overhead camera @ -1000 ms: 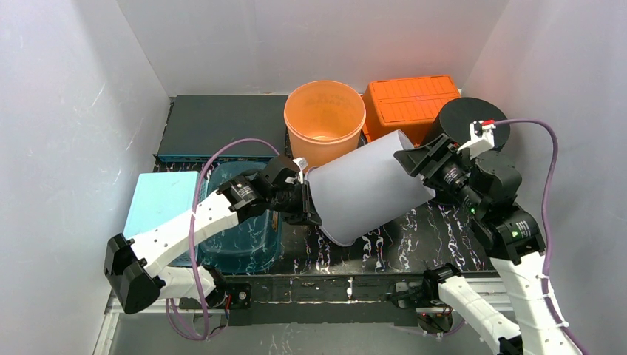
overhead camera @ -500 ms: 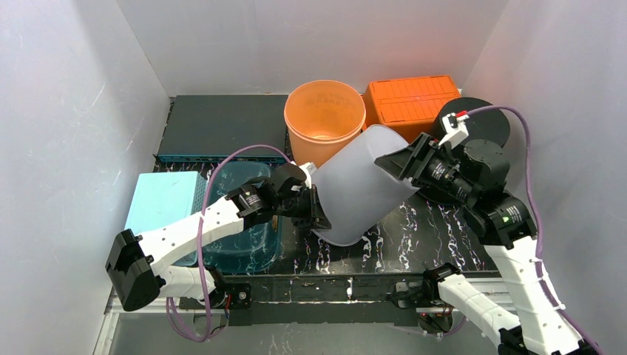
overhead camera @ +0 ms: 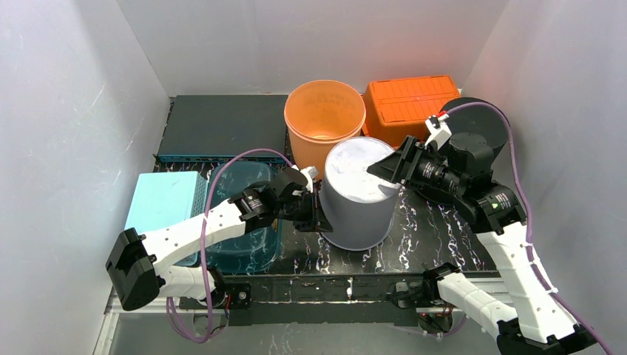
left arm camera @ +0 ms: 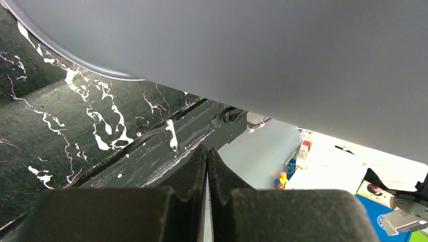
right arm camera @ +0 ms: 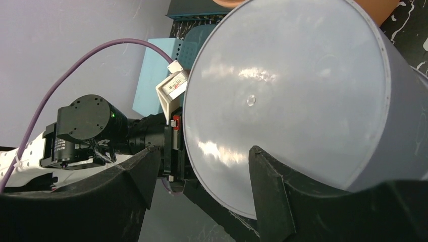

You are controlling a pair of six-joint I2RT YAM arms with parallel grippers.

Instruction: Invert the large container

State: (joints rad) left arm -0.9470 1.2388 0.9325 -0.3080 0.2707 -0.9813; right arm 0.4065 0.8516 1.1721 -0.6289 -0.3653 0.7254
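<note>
The large grey round plastic container [overhead camera: 360, 198] stands bottom-up on the black marbled table [overhead camera: 436, 235]. The left arm reaches in low from the left. The left gripper [overhead camera: 318, 212] is beside the container's lower wall, its fingers pressed together on nothing. The right arm bends over from the right. The right gripper [overhead camera: 381, 168] is at the upper edge of the container, spread wide and empty.

Bins and boxes on a black, white-veined surface [overhead camera: 429, 233].
At the far edge an open orange bucket [overhead camera: 325, 111] stands upright just beside a ribbed orange crate [overhead camera: 410, 100], with a black round disc [overhead camera: 494, 126] at far right. A flat dark box [overhead camera: 222, 124] lies far left; nearer, a pale blue box [overhead camera: 163, 200] sits beside a translucent teal bin [overhead camera: 251, 245].
</note>
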